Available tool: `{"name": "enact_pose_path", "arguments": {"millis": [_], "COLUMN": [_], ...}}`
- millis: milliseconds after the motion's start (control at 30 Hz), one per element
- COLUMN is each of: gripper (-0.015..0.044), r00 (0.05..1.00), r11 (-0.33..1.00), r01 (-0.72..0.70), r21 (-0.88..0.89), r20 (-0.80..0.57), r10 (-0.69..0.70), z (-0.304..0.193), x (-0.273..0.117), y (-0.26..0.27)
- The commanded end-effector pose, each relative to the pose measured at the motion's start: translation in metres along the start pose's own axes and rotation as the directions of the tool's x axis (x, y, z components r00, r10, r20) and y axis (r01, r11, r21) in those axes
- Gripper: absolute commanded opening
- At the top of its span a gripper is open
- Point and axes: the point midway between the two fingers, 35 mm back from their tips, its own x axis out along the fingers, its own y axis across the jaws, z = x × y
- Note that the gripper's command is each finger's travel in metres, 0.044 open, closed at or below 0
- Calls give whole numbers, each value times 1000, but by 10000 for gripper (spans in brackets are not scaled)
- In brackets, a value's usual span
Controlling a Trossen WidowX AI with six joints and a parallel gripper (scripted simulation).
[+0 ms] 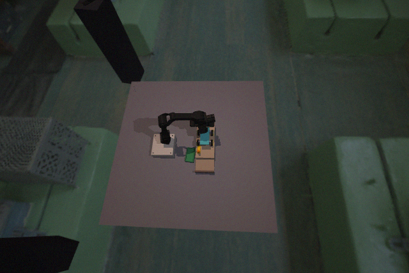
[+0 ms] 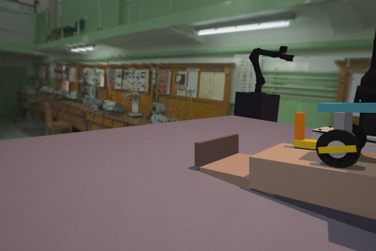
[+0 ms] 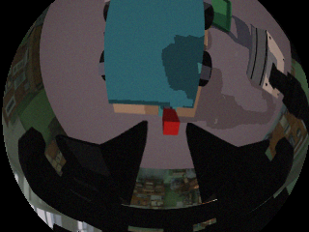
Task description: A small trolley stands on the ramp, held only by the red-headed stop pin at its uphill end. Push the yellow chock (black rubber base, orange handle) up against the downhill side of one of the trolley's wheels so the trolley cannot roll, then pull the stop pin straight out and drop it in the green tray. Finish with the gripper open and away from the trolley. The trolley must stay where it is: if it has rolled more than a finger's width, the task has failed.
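The teal-topped trolley point(image 1: 204, 140) point(image 2: 349, 107) point(image 3: 140, 48) stands on the tan ramp point(image 1: 205, 153) point(image 2: 273, 163) point(image 3: 135, 108). The yellow chock point(image 1: 199, 149) point(image 2: 299, 126) with its orange handle sits on the ramp just downhill of the wheel on the tray side. In the exterior view the near wheel hides its uphill end, so contact cannot be told. The red pin head point(image 3: 171, 128) stands at the trolley's uphill end. My gripper point(image 3: 168, 126) is partly open, with the head seen between its fingertips and neither finger on it. The green tray point(image 1: 190, 155) point(image 3: 222, 14) is empty.
The white base plate point(image 1: 163, 148) of the arm stands left of the tray in the top view. A brown end board point(image 2: 216, 150) stands at the ramp's foot. My arm point(image 1: 181, 116) reaches over the uphill end of the ramp.
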Motion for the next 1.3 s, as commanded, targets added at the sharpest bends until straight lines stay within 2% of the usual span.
{"name": "enact_pose_path", "arguments": {"millis": [0, 733, 867, 1267], "gripper": [190, 190, 85, 0], "r00": [1000, 1000, 1000, 1000], "r11": [1000, 1000, 1000, 1000], "r01": [9, 9, 4, 4], "r21": [6, 7, 1, 1], "r20": [-1, -2, 0, 0], "r10": [-9, -9, -4, -4], "z": [0, 0, 0, 0], "x": [8, 35, 31, 31], "y": [-1, -3, -1, -1]}}
